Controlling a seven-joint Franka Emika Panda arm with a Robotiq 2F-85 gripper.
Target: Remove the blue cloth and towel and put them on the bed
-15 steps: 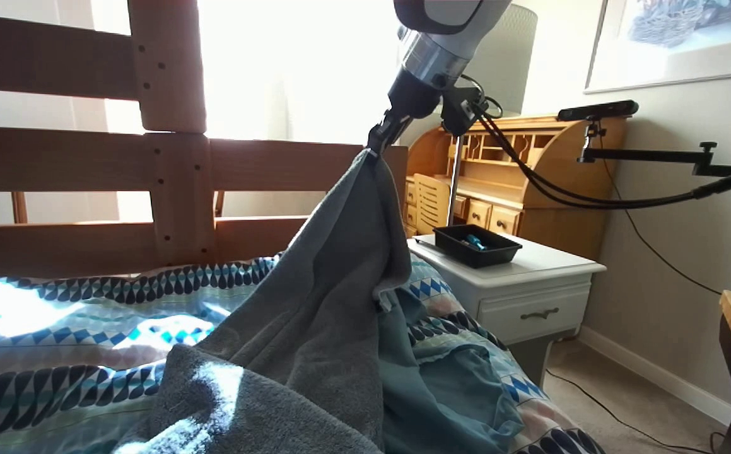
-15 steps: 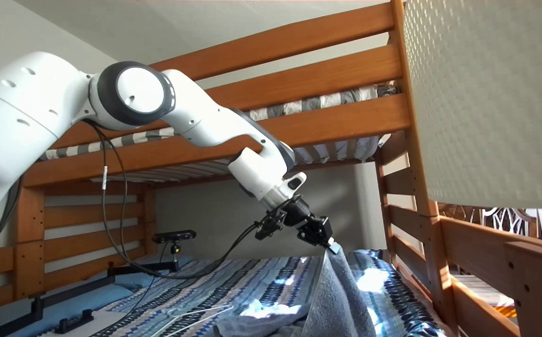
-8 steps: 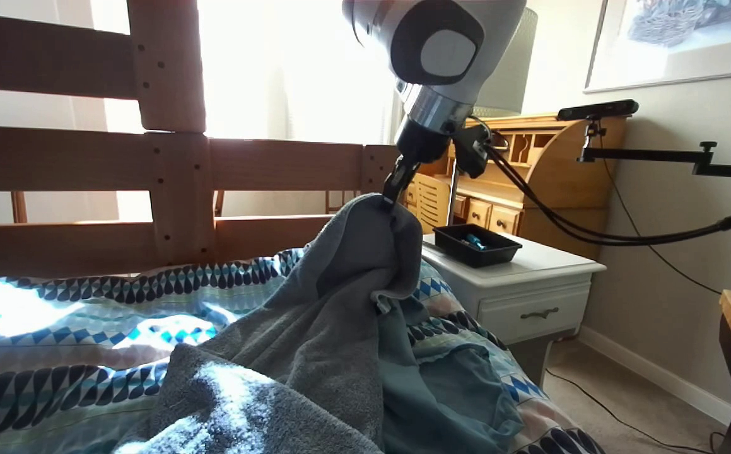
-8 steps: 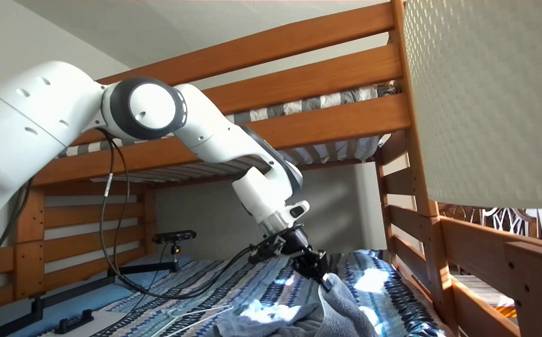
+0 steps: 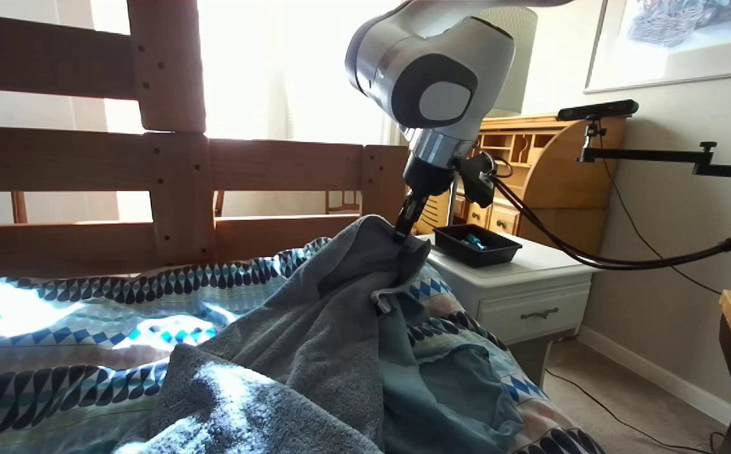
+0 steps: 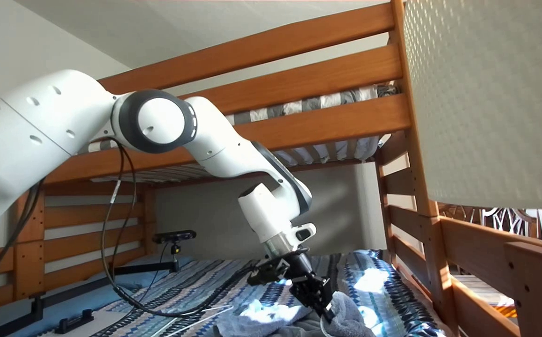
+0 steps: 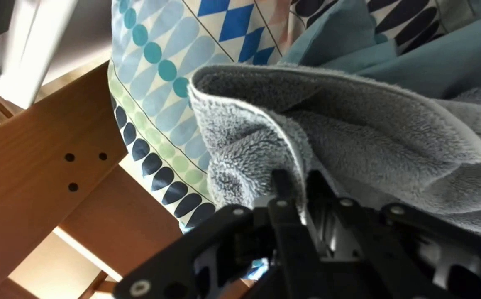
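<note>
The pincer (image 7: 299,182) is pinching the edge of the towel (image 5: 315,353); in the wrist view the pale hem runs right between its tips. A second ago it held that edge up high, and the towel hung down like a tent. Now the pincer has come down, and in both exterior views the top of the towel has sunk into a low, floppy hump. The rest of the towel lies where it lay. Just beside it is a plain grey-blue piece (image 5: 453,397) that has not moved; it is the blue cloth. The bed cover (image 5: 106,350), the big one with patterns, is spread out flat on the bed (image 5: 179,202), with the towel on top. So I think the towel is being put down there, and letting go should come soon. If the hem sticks, the towel could get pulled up again.
</note>
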